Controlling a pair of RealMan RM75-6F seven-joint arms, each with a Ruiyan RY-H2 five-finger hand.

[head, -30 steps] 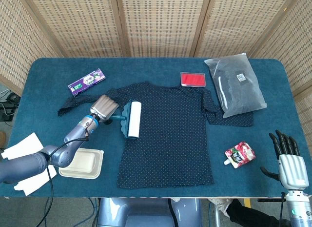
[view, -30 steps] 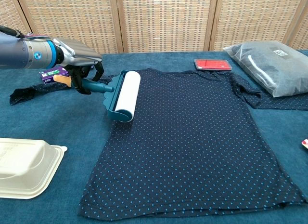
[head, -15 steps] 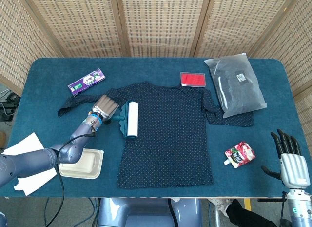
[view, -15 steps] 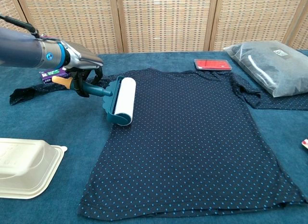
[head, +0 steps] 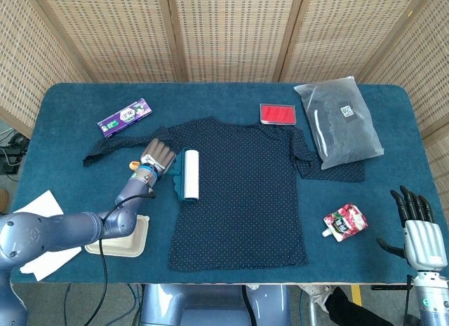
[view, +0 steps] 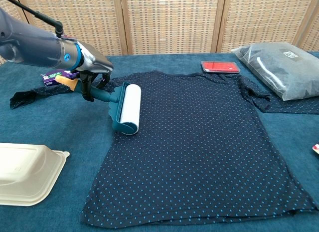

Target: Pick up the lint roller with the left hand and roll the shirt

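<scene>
Both views are bright and evenly lit by soft overhead light, with only faint shadows under the lint roller (view: 126, 109) and shirt (view: 199, 142), a mild sheen on the plastic bag (head: 339, 120), sharp focus throughout, and slight bowing of the table's (head: 70, 123) edges in the head view.
</scene>
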